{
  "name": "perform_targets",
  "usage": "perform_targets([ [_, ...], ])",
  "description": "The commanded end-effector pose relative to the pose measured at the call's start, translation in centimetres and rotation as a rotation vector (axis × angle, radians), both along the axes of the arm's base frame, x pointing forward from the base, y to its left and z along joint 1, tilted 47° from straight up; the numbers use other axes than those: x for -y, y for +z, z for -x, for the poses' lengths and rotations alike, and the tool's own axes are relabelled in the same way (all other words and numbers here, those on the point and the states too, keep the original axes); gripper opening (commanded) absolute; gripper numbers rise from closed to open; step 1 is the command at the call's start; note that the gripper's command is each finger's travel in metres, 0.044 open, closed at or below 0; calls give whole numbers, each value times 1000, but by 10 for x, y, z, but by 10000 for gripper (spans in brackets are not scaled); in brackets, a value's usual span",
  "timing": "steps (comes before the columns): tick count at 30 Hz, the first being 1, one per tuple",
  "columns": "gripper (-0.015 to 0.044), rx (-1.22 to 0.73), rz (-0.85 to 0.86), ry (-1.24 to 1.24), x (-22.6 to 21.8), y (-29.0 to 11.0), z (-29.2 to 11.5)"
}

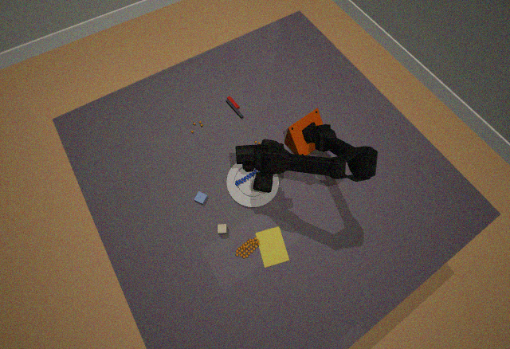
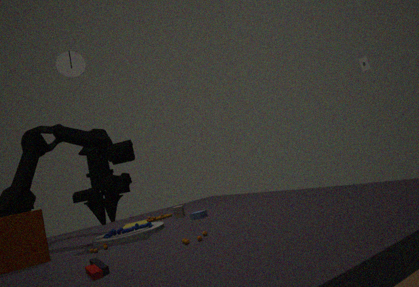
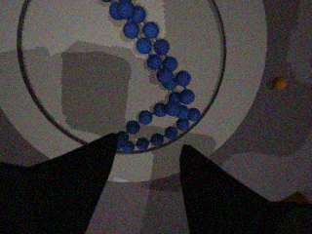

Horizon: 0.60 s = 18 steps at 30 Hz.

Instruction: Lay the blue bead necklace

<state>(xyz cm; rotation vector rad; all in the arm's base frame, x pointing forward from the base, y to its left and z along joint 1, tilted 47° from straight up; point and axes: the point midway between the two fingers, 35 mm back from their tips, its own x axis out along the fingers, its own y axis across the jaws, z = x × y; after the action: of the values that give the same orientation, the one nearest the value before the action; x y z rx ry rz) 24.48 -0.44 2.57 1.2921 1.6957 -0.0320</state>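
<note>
The round white bead board (image 1: 235, 197) (image 2: 158, 225) (image 3: 246, 49) lies flat, with a thin dark ring groove. The blue bead necklace (image 1: 245, 178) (image 2: 128, 229) (image 3: 161, 47) lies on it as a narrow doubled strand across the inside of the ring. In the wrist view its near end spreads into a small loop that meets the groove between the fingertips; the far end runs out of view. My gripper (image 2: 107, 223) (image 3: 149, 146) points down just above the board's edge, part open, with nothing held. In the top view the arm hides its fingers and part of the board.
An orange block (image 1: 298, 141) (image 2: 20, 240) stands near the arm's base. Loose orange beads (image 1: 201, 124) (image 2: 185, 241) (image 3: 279, 83) and a red-and-black object (image 1: 233, 103) lie around the board. A blue block (image 1: 200, 197), beige cube (image 1: 221, 229), orange bead cluster (image 1: 247, 248) and yellow sheet (image 1: 272, 246) lie beyond.
</note>
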Motion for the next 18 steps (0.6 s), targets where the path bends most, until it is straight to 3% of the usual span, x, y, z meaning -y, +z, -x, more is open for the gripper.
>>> perform_targets([
  [1,120,-91,-4,-98,-2,13,-6],
  [18,120,-84,0,-94,-8,6,-8],
])
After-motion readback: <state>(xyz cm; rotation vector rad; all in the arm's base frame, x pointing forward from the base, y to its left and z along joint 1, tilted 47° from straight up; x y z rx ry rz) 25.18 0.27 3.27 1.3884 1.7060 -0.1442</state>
